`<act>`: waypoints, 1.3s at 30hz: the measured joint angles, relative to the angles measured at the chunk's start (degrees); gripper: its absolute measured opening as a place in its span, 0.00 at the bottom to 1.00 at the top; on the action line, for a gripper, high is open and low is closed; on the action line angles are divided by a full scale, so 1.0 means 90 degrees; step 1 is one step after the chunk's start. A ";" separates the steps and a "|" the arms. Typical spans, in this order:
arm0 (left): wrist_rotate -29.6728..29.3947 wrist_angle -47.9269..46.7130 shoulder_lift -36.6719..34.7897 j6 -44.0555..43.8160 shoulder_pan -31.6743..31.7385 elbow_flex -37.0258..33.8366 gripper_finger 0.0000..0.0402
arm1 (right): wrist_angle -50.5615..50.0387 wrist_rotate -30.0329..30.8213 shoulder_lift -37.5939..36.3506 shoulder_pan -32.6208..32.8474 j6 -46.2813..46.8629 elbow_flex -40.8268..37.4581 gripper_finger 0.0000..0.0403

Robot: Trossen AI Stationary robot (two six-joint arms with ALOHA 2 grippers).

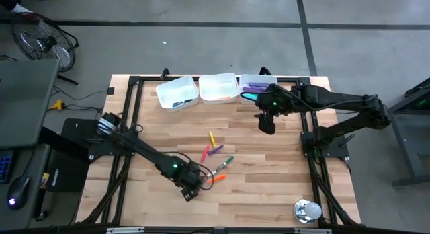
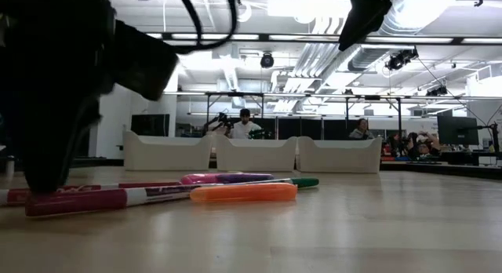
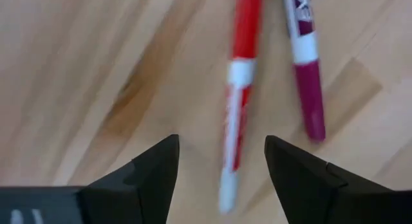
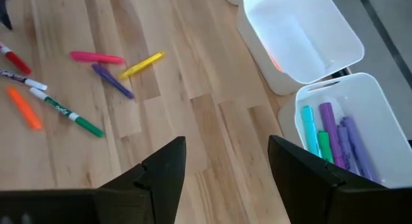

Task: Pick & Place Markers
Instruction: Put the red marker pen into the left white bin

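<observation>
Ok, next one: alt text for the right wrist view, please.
The right gripper, fingers open and empty, hangs above the wooden table near two white trays: one looks nearly empty, the other holds teal, green and purple markers. Farther off, loose markers lie scattered on the wood.

Between my dark left end effector (image 3: 221, 169) fingers: a red-and-white marker (image 3: 238, 89); at its three o'clock, a magenta-and-white marker (image 3: 304, 63), on my pale wood-grain table (image 3: 96, 69).

I'm working in a lab-like industrial hall: grey concrete floor (image 1: 201, 42), exposed ceiling ducts (image 2: 314, 57), seated people (image 2: 245, 125) at monitors (image 2: 455, 130) beyond the table (image 1: 269, 187).
</observation>
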 joint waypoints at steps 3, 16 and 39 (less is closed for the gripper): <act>-0.0069 -0.0075 0.0327 0.0322 0.0000 0.0356 0.54 | -0.0006 -0.0098 0.0000 0.0000 0.0000 0.0000 0.52; 0.0078 -0.0667 0.1228 0.0595 0.0055 0.0811 0.48 | -0.0099 -0.0342 0.0000 0.0000 0.0046 0.0002 0.52; 0.0070 -0.0909 0.1289 0.0328 0.0488 0.0806 0.48 | -0.0293 -0.0458 0.0000 0.0000 0.0032 0.0000 0.52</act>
